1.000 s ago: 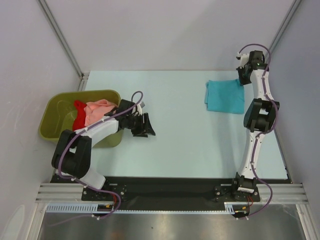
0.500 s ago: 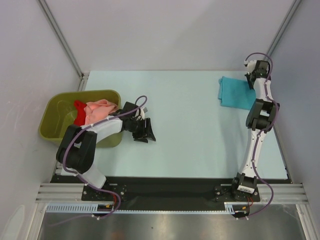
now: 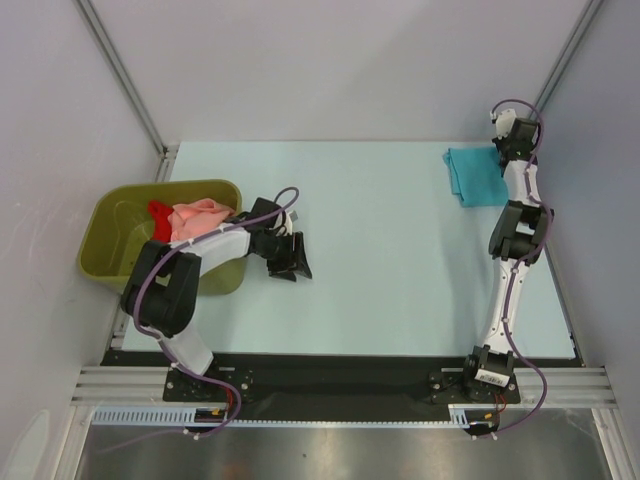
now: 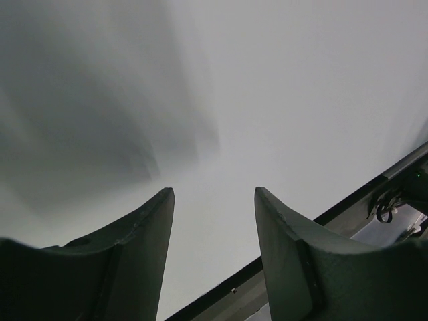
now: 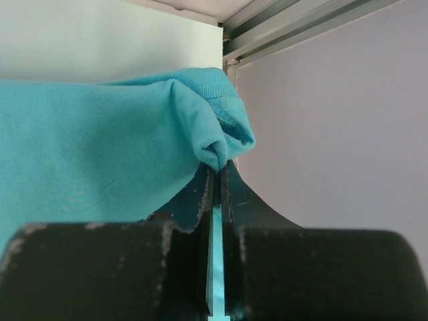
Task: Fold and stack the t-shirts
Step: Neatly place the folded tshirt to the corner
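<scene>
Pale-blue table (image 3: 380, 260), grey walls (image 3: 330, 60); turquoise t-shirt (image 3: 478, 176) seemingly near right wall.

The turquoise-blue t-shirt (image 5: 87, 134) is soft, matt knit cloth with a ribbed edge, and the salmon-pink t-shirt (image 3: 200, 218) and red t-shirt (image 3: 157, 213) look like the same dull cloth. The right pincer (image 5: 215, 194) is black matt plastic, scuffed pale along its edges; the left pincer (image 4: 212, 194) is dark and smooth. The desk (image 3: 380, 230) is pale, smooth and matt, and the olive-green tub (image 3: 118, 235) is smooth plastic with a faint sheen.
</scene>
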Controlling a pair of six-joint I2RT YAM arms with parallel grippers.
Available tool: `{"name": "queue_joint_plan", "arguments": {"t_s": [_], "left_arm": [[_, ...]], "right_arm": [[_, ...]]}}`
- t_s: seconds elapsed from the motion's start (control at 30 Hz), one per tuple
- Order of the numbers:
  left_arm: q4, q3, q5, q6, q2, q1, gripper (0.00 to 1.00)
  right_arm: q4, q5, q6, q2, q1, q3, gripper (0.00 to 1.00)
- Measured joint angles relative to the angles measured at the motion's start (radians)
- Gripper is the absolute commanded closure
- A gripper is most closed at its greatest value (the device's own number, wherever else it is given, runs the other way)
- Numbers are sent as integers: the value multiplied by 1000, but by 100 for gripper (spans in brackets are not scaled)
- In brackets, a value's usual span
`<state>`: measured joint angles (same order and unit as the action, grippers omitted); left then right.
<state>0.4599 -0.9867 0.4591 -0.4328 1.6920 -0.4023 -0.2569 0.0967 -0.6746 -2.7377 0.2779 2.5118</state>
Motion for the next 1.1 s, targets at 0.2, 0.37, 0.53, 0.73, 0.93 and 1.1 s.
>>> {"name": "queue_joint_plan", "arguments": {"t_s": [0.2,0.37,0.53,0.73,0.93,1.1], "left_arm": [[21,-30,-11,6,31,-1,43],[27,-48,-14,7,42,-2,43],[30,-54,-20,6,42,-4,43],[48,-54,-50,2,18,-42,41],[94,-59,-82,-16,-170,-122,33],[77,-7,-79,-51,-451,-137,27]], "right_arm": [[68,-4,-6,-27,7,6,100],[114,-3,9,-59,8,19,100],[137,25,56,-71,4,19,20],[119,168,148,-3,-22,-61,3],[-34,222,426,388,-114,-452,0],[-54,130,689,878,-304,-820,0]]}}
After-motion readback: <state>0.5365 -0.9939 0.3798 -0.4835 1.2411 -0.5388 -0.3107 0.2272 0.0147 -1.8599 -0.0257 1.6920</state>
